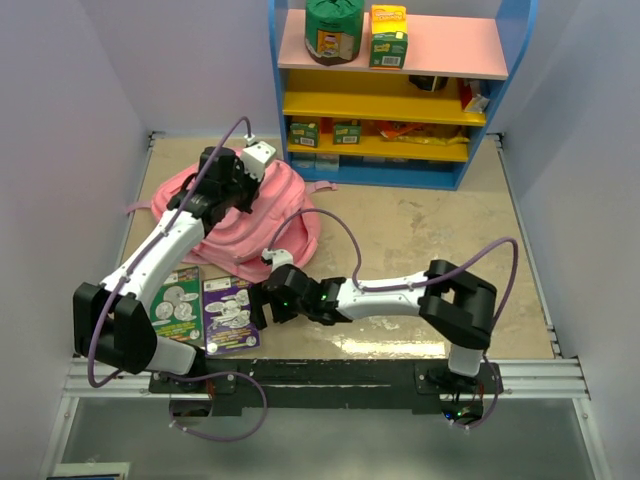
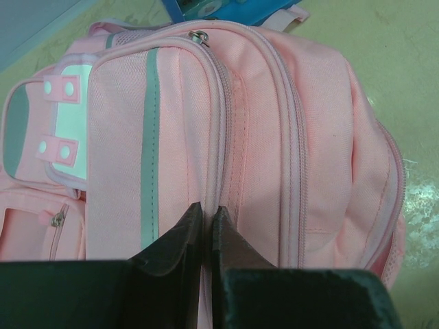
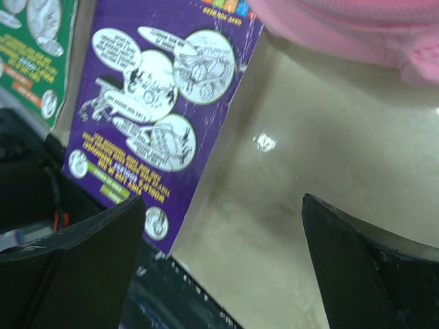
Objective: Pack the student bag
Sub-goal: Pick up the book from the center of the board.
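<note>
Bag: we find the pink student bag [image 1: 262, 222] lying on the far left part of the table [image 1: 430, 240], just near of the blue shelf unit [image 1: 395, 95]; its zips look closed in the left wrist view.
Left pincer: the left gripper [image 2: 206, 210] sits over the bag's top, its fingers [image 2: 180, 240] pressed together along a zip seam; some cloth is most likely nipped between them.
Right pincer: the right gripper [image 3: 223, 200] is spread wide and holds nothing, low over the table at the near edge.
Purple booklet: the purple booklet [image 3: 159, 103] lies flat just near of the bag; its right edge is under the right gripper's left finger, contact unclear.
Green booklet: the green booklet [image 1: 178, 304] lies flat just left of the purple one.
</note>
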